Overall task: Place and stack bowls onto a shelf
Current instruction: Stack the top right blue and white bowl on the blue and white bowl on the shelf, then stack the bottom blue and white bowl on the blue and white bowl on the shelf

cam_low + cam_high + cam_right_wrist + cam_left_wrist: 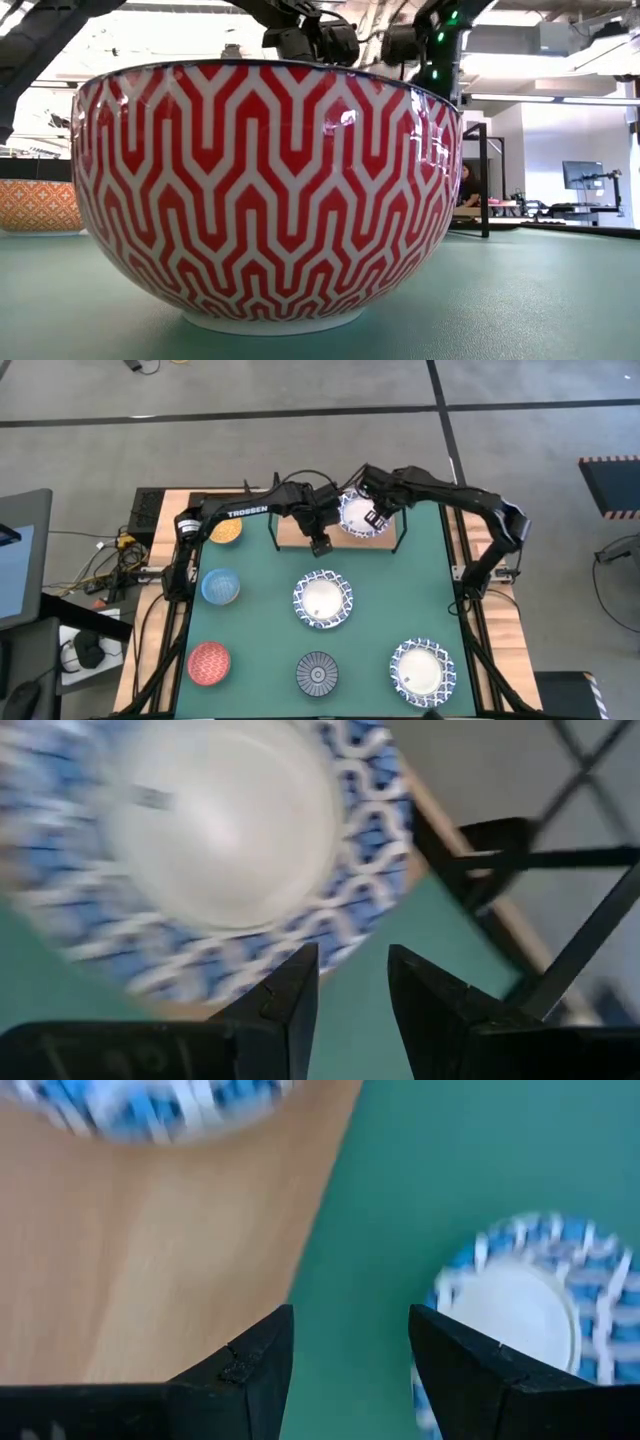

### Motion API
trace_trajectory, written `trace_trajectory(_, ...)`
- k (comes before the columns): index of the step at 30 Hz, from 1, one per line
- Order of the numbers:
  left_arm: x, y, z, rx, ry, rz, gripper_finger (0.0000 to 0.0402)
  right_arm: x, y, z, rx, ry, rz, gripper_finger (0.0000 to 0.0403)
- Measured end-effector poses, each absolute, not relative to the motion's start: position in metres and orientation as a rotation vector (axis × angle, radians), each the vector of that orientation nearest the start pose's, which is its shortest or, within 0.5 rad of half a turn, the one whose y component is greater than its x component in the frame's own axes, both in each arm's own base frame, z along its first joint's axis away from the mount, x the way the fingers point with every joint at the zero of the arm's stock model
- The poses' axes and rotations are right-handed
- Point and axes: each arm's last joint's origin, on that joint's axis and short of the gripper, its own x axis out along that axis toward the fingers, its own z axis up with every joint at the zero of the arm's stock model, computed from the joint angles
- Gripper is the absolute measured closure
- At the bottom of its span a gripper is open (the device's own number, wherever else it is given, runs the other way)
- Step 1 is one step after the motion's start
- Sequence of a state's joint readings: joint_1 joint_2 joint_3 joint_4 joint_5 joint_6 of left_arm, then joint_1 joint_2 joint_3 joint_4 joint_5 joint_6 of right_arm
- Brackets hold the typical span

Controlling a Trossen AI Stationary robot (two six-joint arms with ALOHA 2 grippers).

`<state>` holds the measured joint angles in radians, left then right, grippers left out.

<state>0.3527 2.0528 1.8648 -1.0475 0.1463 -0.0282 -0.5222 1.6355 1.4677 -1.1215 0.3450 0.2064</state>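
Left end effector (320, 546), fingers apart and empty, hangs at the shelf (292, 530) edge; nearest big bowl (322, 600) sits at 6 o'clock, closer than the right's.

green mat (380, 620), bowls (322, 600), wooden shelf (292, 532)

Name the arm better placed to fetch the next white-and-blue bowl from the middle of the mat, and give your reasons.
Left. Its tool hangs open at the shelf's front edge, right above the middle bowl, which shows just past its fingers in the left wrist view. The right tool is over the bowl on the shelf, farther back.
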Motion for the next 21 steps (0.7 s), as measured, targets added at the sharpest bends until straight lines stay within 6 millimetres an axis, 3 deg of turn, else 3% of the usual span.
trace_trajectory(5, 0.403, 0.131, 0.248, -0.347, 1.271, 0.174, 0.0219, 0.261, -0.118, 0.331, 0.35, 1.085, -0.73, 0.0255)
trace_trajectory(7, 0.408, 0.125, 0.251, -0.329, 1.237, 0.161, 0.0219, 0.255, -0.098, 0.333, 0.363, 1.107, -0.656, 0.0255)
trace_trajectory(12, 0.407, 0.113, 0.252, -0.316, 1.275, 0.136, 0.0219, 0.235, -0.053, 0.316, 0.446, 1.17, -0.453, 0.0255)
trace_trajectory(18, 0.409, 0.101, 0.252, -0.339, 1.288, 0.141, 0.0219, 0.199, -0.022, 0.28, 0.593, 1.25, -0.422, 0.0255)
trace_trajectory(21, 0.411, 0.094, 0.252, -0.375, 1.285, 0.132, 0.0219, 0.182, -0.004, 0.268, 0.627, 1.295, -0.311, 0.0252)
